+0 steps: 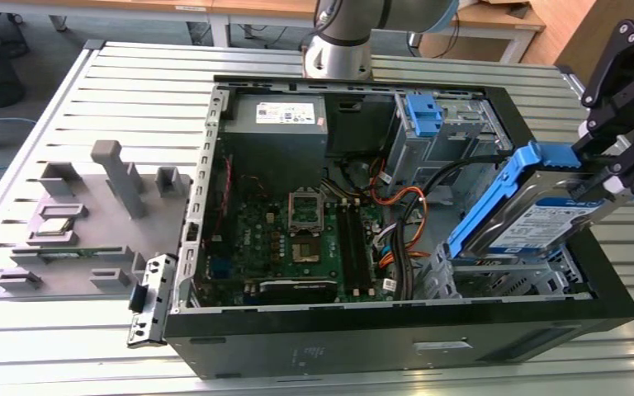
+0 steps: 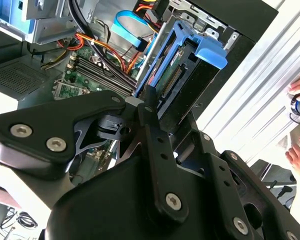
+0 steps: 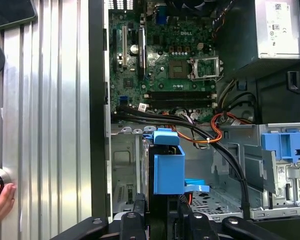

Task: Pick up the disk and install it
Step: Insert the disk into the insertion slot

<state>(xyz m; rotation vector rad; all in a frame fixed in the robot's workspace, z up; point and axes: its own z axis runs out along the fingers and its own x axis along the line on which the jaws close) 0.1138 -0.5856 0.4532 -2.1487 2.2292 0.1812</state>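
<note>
**Disk held at a slant over the drive cage, install step under way**

The tool (image 1: 607,176) is clamped on the upper end of the disk (image 1: 537,221), so the pick-up is done and the work stands in the installing step. The disk hangs tilted inside the open computer case (image 1: 405,351). Its blue-railed edge faces the exterior view's left, and its lower end is at the mouth of the metal drive cage (image 1: 521,276) in the case corner. Whether that end already touches the cage I cannot tell. In the first wrist view the disk (image 3: 168,167) sits edge-on above the cage floor.

As I judge it, seating the disk calls for bringing it out of its slant so that the blue rails run square with the cage walls. Going in crooked would likely jam a rail on the cage lip.

The bundle of black and orange cables (image 1: 405,206) runs just beside the cage opening and is the nearest thing to snag. The motherboard (image 1: 295,223) lies on the case floor, well apart from the disk. The power supply (image 1: 276,114) sits in the far corner, and a second blue bracket (image 1: 422,111) sits in the upper bay beside it. Outside the case, a grey fixture (image 1: 86,214) with small parts rests on the slatted desk (image 1: 130,74). A person's hand (image 3: 0,200) rests on the desk near the case.
</note>
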